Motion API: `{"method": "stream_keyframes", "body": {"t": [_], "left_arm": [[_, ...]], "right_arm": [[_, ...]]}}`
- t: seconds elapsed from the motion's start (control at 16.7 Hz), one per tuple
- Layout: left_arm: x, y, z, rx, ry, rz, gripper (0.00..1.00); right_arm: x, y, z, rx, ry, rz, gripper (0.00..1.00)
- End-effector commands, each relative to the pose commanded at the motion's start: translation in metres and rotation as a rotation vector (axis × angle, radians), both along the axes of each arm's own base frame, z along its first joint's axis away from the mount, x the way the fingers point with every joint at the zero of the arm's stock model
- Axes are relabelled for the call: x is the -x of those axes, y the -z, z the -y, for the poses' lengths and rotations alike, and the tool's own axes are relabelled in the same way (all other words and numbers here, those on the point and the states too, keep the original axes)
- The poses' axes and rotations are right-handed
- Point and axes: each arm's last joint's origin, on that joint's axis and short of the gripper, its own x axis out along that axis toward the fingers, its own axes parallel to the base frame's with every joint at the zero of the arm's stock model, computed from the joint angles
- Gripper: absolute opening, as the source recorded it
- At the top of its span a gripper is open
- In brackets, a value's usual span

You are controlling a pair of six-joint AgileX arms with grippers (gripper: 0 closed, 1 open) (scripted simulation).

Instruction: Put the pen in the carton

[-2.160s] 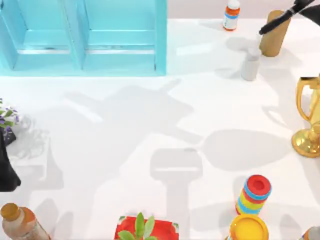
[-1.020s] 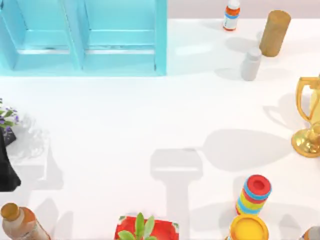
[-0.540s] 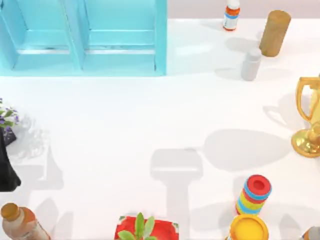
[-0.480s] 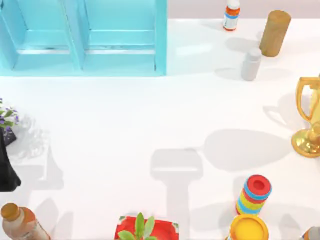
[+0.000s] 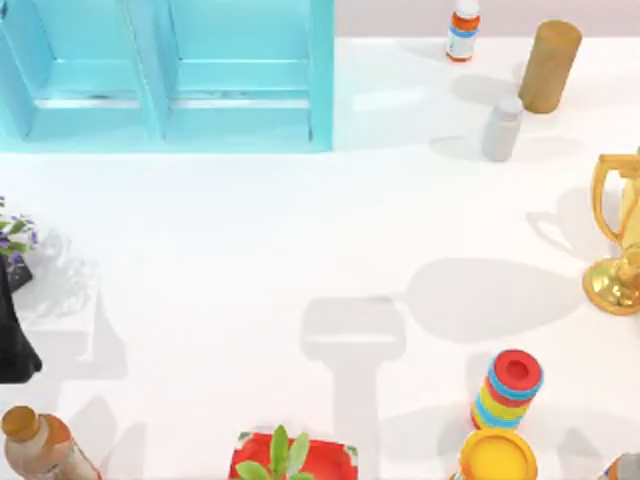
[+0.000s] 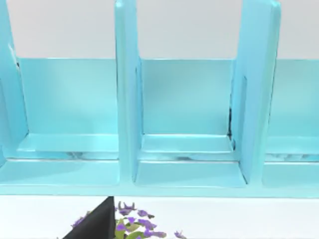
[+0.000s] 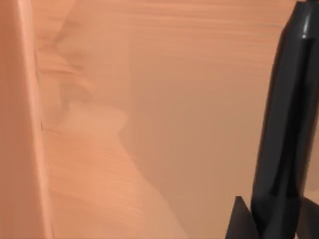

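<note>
The pen (image 7: 284, 124) is a slim black shaft close to the camera in the right wrist view. My right gripper (image 7: 271, 221) is shut on it, with a dark fingertip (image 7: 242, 219) showing on each side of the shaft. Behind the pen are the tan, cardboard-like surfaces of the carton (image 7: 124, 114), with one wall (image 7: 25, 124) rising beside them. How far the pen's tip is from these surfaces I cannot tell. My left gripper (image 5: 14, 340) is parked at the table's left edge, next to purple flowers (image 5: 14, 232).
A blue rack (image 5: 165, 75) fills the back left. At the back right stand a tan cylinder (image 5: 549, 66), a grey bottle (image 5: 501, 128) and an orange-capped bottle (image 5: 463, 28). A gold trophy (image 5: 618, 235), stacked coloured rings (image 5: 510, 390), a red potted plant (image 5: 290, 458) and a brown bottle (image 5: 40, 447) ring the table.
About two seconds ago my right gripper held the pen over the tan cylinder at the top view's back right; it has since moved out of that view. The left arm has not moved.
</note>
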Motion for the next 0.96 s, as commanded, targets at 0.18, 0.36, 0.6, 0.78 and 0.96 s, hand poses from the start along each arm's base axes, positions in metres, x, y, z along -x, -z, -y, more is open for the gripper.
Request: {"method": "stream_keyframes", "body": {"t": [0.18,0.36,0.6,0.78,0.96], "left_arm": [[0.0,0.0,0.0,0.0,0.0,0.0,1.0],[0.0,0.0,0.0,0.0,0.0,0.0,1.0],[0.0,0.0,0.0,0.0,0.0,0.0,1.0],[0.0,0.0,0.0,0.0,0.0,0.0,1.0],[0.0,0.0,0.0,0.0,0.0,0.0,1.0]], "right_arm": [[0.0,0.0,0.0,0.0,0.0,0.0,0.45],[0.0,0.0,0.0,0.0,0.0,0.0,0.68],[0.0,0.0,0.0,0.0,0.0,0.0,0.98],[0.0,0.0,0.0,0.0,0.0,0.0,1.0],[0.0,0.0,0.0,0.0,0.0,0.0,1.0]]}}
